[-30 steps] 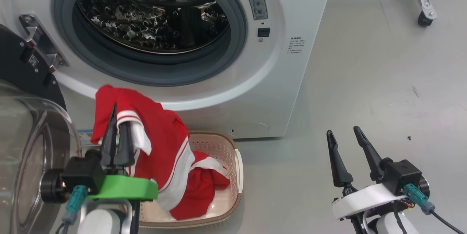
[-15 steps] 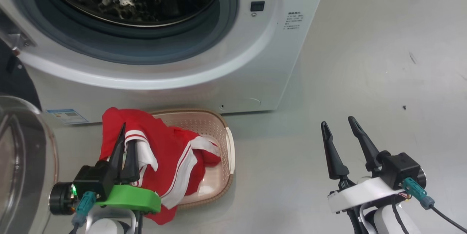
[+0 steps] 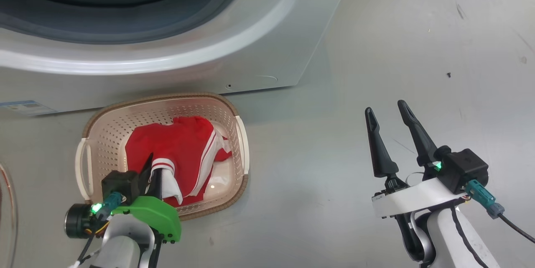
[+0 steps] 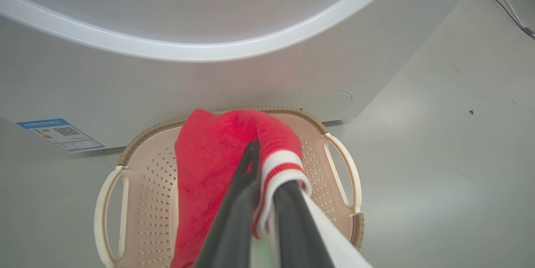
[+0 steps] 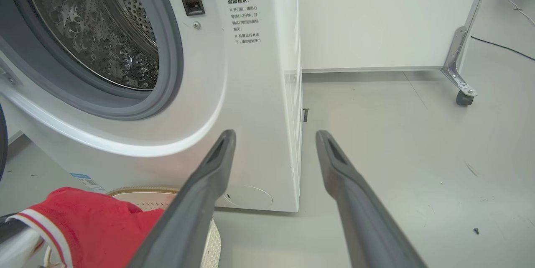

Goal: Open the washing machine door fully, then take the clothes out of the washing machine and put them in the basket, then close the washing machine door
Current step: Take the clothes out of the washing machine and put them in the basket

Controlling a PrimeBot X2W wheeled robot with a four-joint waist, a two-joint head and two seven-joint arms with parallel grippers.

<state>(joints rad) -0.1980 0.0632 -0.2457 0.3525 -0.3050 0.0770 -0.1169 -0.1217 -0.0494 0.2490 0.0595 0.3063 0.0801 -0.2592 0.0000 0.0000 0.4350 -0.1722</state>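
Far left, the washing machine door [image 3: 5, 218] is cut off to a glass sliver. The left gripper [image 3: 153, 171] has its jaws pinched on the red clothes [image 3: 179, 146] at a white-striped cuff, the rest heaped in the perforated cream basket [image 3: 106, 134], which lies left-right before the washing machine [image 3: 250, 50]. The right gripper [image 3: 385, 108] has its jaws spread and empty over the grey floor [image 3: 418, 50].

Long dark fingers [image 3: 378, 151], green left wrist mount [image 3: 154, 216], white right mount [image 3: 411, 200], teal connectors [image 3: 480, 198], black cable [image 3: 517, 229]

Chinese notice [image 5: 245, 21] headed 温馨提示 on washing machine [image 5: 250, 105], blue QR label [image 4: 59, 134] illegible
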